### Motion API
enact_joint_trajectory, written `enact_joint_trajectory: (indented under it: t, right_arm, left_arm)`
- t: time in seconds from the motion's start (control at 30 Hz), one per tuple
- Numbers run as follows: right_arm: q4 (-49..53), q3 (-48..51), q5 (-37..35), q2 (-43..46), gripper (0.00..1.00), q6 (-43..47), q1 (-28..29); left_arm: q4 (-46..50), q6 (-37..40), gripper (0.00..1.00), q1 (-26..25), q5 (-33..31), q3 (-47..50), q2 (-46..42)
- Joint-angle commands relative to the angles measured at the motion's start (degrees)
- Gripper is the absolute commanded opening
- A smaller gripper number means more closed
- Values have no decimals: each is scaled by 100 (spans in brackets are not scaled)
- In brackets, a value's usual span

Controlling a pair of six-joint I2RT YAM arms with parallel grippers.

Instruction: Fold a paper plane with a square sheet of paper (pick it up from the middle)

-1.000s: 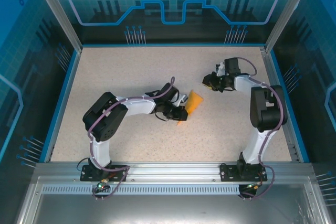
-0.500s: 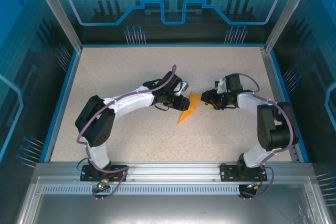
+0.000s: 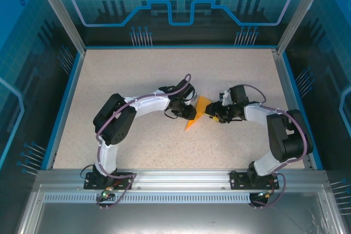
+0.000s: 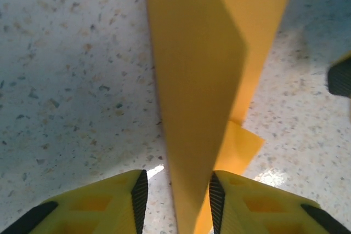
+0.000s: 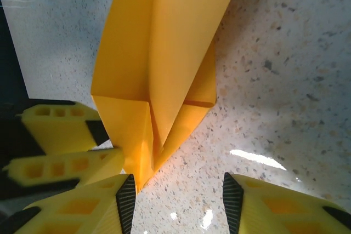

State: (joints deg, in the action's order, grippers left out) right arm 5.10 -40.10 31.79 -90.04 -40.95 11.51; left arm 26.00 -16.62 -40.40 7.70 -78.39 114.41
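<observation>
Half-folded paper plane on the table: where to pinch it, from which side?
Pinch the raised centre fold of the paper plane, coming down from above with jaws either side of the crease. That flap appears to stand up off the table, while the lower layers lie flat with no edge to catch. The left gripper straddles it, jaws open.

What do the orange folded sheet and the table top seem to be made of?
The folded sheet: thin matte orange paper, judging by its sharp creases and layered flaps. The table top: probably a hard, speckled, stone-like laminate, slightly glossy, since it reflects light spots.
</observation>
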Motion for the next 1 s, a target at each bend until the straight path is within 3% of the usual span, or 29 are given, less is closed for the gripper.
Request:
enact_joint_trajectory:
  t: [0.0,0.27,0.53,0.97]
  right_arm:
    - [-138,130,-10,197,49,-186,197]
    - [-562,208,-111,112,48,-546,635]
    - [-807,-20,-223,-268,48,-768,984]
    - [-833,-399,-297,-715,47,-768,1167]
  left_arm:
    - [5,-141,30,-10,-84,-176,38]
    - [-344,-426,4,100,345,133,-74]
    - [-714,-647,3,313,790,514,-279]
    - [-938,-685,3,390,997,701,-298]
